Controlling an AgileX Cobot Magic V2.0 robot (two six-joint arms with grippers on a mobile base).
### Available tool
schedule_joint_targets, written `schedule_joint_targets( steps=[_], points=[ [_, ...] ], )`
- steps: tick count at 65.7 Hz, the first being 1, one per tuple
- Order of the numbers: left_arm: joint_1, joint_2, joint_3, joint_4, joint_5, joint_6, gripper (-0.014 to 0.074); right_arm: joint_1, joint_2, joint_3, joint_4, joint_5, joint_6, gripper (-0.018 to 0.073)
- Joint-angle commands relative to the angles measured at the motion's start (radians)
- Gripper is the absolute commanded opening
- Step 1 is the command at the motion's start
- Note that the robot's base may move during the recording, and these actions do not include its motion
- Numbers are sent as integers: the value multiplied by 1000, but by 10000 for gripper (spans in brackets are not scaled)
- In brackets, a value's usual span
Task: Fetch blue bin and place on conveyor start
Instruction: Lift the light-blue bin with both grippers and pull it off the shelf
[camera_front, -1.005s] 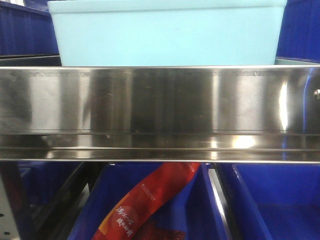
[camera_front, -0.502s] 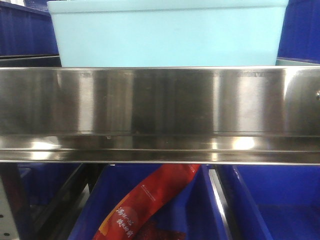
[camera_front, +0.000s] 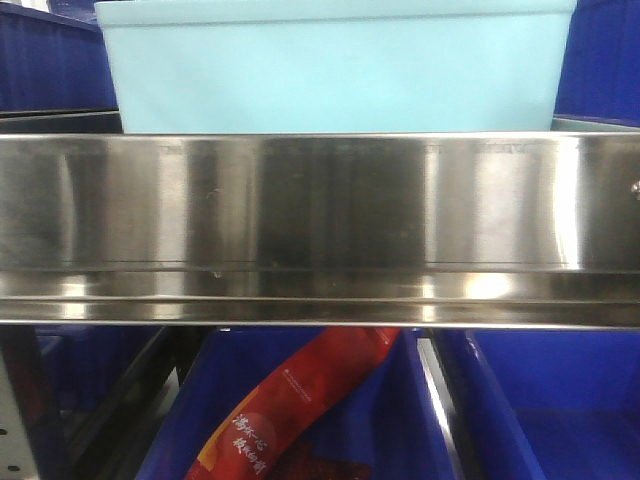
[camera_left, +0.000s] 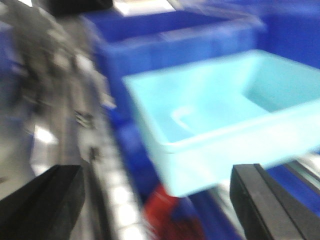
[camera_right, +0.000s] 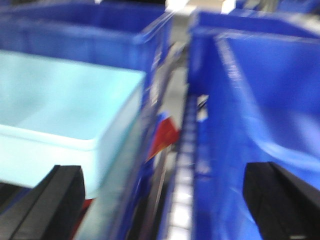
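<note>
The blue bin, a light turquoise tub, stands on the shelf behind the shiny steel rail. In the blurred left wrist view the bin lies ahead of my left gripper, whose black fingers stand wide apart and hold nothing. In the blurred right wrist view the bin is at the left, its corner just ahead of the left finger of my right gripper, which is open and empty. The conveyor start is out of view.
Dark blue ribbed bins flank the tub and fill the lower shelf. A red snack packet lies in a lower bin. A black shelf upright stands at the lower left.
Only the reflections on the steel rail have shifted a little. The bin has not moved in the front view.
</note>
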Motion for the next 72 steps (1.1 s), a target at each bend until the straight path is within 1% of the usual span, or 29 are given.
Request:
schedule_joint_targets(
  steps=[1,6,10,15,18,22,25,28,33,38,43,48,54,62,72],
  points=[
    [-49,134,-107,-11,39,-10,495,31,101,-108,3,50,-9,538],
    [-51,250,-221,-11,89,-51,495,40,202,-212,10,108,-7,538],
    [-49,341,-323,-9,155,-78,495,40,278,-308,34,174,-5,538],
    [-49,456,-460,-6,233,-83,495,40,394,-436,47,258,2,538],
    [-49,511,-526,-6,277,-89,495,40,452,-520,47,299,36,538],
    [-49,590,-626,2,322,-132,495,40,537,-621,32,354,105,538],
    [-49,649,-702,39,361,-178,495,40,602,-692,25,381,150,538],
    [-49,698,-764,67,416,-207,495,40,655,-749,24,410,172,538],
    [-39,784,-869,88,502,-213,495,49,748,-847,24,483,179,538],
    [-16,862,-958,87,592,-213,495,60,831,-931,24,564,179,538],
    [11,934,-1003,82,641,-213,495,78,909,-993,15,600,179,538],
    [32,980,-1014,70,646,-213,495,90,968,-1020,9,605,181,538],
    [54,1033,-1014,32,646,-213,495,90,1024,-1024,9,605,192,538],
    [70,1088,-1014,13,644,-213,495,90,1092,-1024,9,605,196,538],
    [69,1136,-1014,12,647,-213,495,90,1150,-1024,9,598,196,538]
  ],
)
